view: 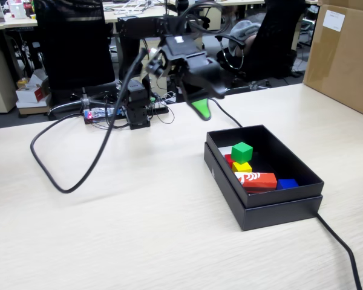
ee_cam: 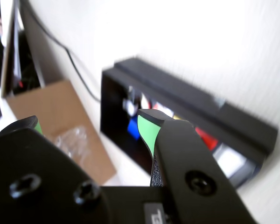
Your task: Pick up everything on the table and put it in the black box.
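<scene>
A black robot arm hovers above a pale wood table [view: 109,229], its green-tipped tool [view: 201,109] raised left of the black box [view: 278,208]. The tool looks released and grips nothing. The green cube [view: 242,151], yellow cube [view: 241,167] and red cube [view: 228,159] sit inside the box. No cubes appear left on the table, so the arm should retreat clear of the rim.

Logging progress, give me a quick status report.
Gripper empty, raised above table. Green cube, yellow cube, red cube inside black box. Nothing obstructing.
</scene>
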Controlling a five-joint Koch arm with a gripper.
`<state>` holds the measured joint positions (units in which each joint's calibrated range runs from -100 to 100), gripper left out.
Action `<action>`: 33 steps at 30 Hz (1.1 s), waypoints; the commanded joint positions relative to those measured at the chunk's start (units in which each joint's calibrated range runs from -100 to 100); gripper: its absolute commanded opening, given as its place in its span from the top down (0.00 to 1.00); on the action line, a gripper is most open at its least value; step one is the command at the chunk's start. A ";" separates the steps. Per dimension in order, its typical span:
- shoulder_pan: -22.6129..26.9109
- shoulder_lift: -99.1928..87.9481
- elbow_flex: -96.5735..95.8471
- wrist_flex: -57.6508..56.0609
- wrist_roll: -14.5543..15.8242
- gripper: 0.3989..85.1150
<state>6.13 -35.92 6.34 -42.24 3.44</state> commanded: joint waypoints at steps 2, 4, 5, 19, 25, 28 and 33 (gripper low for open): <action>-4.54 -4.30 -4.08 10.92 -3.61 0.49; -5.57 -4.30 -7.25 11.01 -4.10 0.46; -5.91 -4.64 -9.70 11.44 -4.25 0.45; -6.69 -26.33 -56.48 37.10 -4.84 0.43; -6.40 -33.67 -72.16 48.76 -4.79 0.44; -6.40 -36.65 -77.51 51.09 -4.49 0.44; -5.91 -41.13 -87.76 59.30 -3.91 0.43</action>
<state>-0.07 -73.72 -81.83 11.19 -1.15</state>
